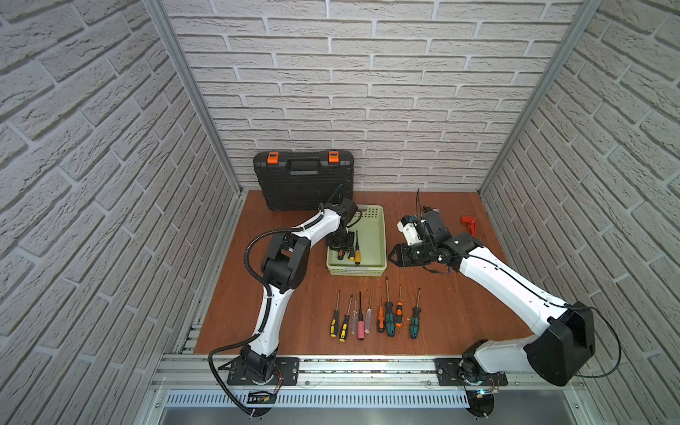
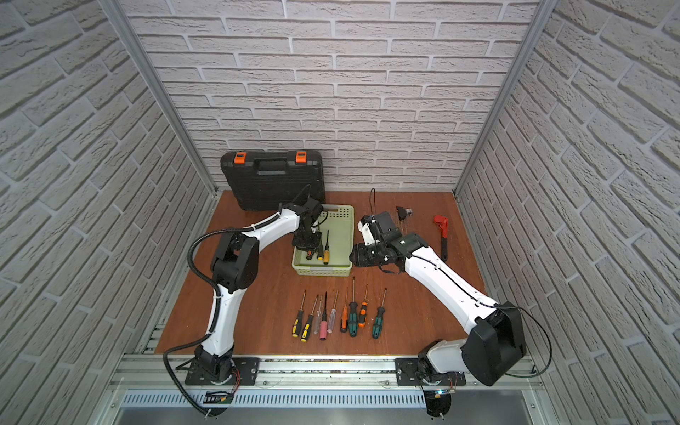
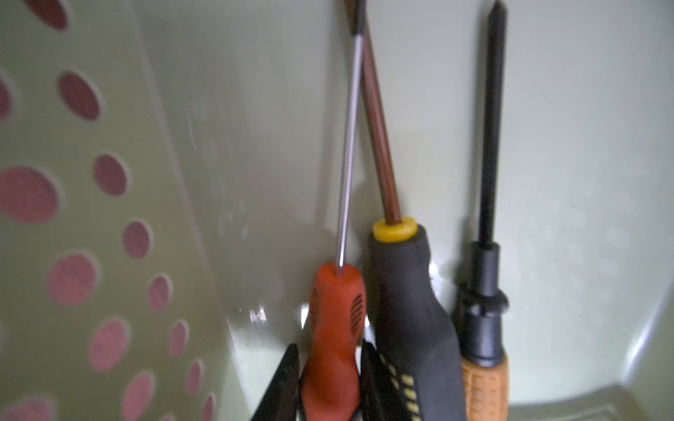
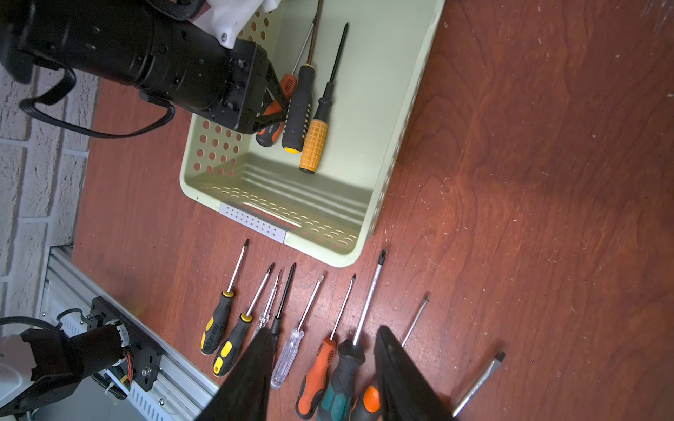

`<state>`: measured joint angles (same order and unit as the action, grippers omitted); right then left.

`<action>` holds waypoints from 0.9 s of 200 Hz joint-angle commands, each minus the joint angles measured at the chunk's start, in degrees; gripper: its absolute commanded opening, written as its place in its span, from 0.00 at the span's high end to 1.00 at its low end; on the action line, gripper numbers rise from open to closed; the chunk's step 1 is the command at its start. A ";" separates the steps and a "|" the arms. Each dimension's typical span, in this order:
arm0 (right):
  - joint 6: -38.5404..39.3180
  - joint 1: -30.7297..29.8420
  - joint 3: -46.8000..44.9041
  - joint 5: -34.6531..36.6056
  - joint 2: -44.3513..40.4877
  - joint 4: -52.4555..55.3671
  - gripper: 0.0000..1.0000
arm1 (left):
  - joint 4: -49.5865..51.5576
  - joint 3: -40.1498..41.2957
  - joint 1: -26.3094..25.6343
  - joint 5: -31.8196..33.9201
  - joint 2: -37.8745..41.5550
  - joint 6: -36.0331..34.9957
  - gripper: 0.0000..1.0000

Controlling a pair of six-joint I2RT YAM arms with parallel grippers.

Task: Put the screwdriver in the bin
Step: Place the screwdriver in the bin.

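Note:
The light green bin (image 1: pixel 382 235) (image 2: pixel 351 235) stands mid-table, and three screwdrivers lie side by side on its floor. My left gripper (image 1: pixel 340 252) (image 3: pixel 330 346) reaches down into the bin (image 3: pixel 255 109). Its fingers straddle the handle of the orange-handled screwdriver (image 3: pixel 335 310) (image 4: pixel 268 135), with thin gaps on both sides. That screwdriver rests on the bin floor beside a black-and-yellow one (image 3: pixel 405 291) and a black-shafted one (image 3: pixel 488 182). My right gripper (image 1: pixel 392 255) (image 4: pixel 324 331) hovers open and empty just right of the bin (image 4: pixel 392 145).
A row of several screwdrivers (image 1: pixel 375 316) (image 4: pixel 313 328) lies on the wooden table in front of the bin. A black tool case (image 1: pixel 303 180) leans against the back wall. A red pipe wrench (image 1: pixel 469 222) lies at the back right.

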<state>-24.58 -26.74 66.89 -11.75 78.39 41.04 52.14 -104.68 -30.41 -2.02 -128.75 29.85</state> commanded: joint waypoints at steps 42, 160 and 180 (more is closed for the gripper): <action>-0.14 0.12 -2.00 4.33 -6.23 7.60 0.49 | 0.95 0.58 -0.95 1.03 9.93 0.27 0.53; -20.27 -6.27 -23.21 10.33 -15.41 8.54 0.48 | -5.18 22.94 -3.42 2.85 40.14 0.25 0.50; -22.37 -7.66 -25.33 10.91 -13.61 7.26 0.43 | -6.17 25.88 -3.34 4.23 43.54 0.71 0.48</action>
<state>-41.36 -32.93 43.44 -3.07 64.34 50.35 49.01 -81.69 -33.93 -0.36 -89.14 29.71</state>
